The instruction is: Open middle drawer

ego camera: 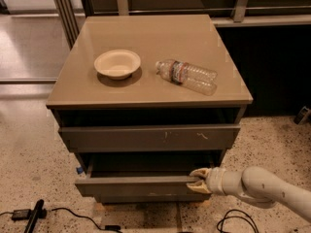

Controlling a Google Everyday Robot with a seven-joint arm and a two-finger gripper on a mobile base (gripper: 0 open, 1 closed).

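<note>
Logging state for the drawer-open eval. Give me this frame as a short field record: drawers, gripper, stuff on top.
middle drawer: partly pulled out, dark interior showing
gripper: at right end of the drawer front, opening at its top edge
arm: enters from lower right
top drawer: scratched front, directly above
bowl: upright on cabinet top, left side
plastic bottle: lying on its side, right of bowl, not touching it
</note>
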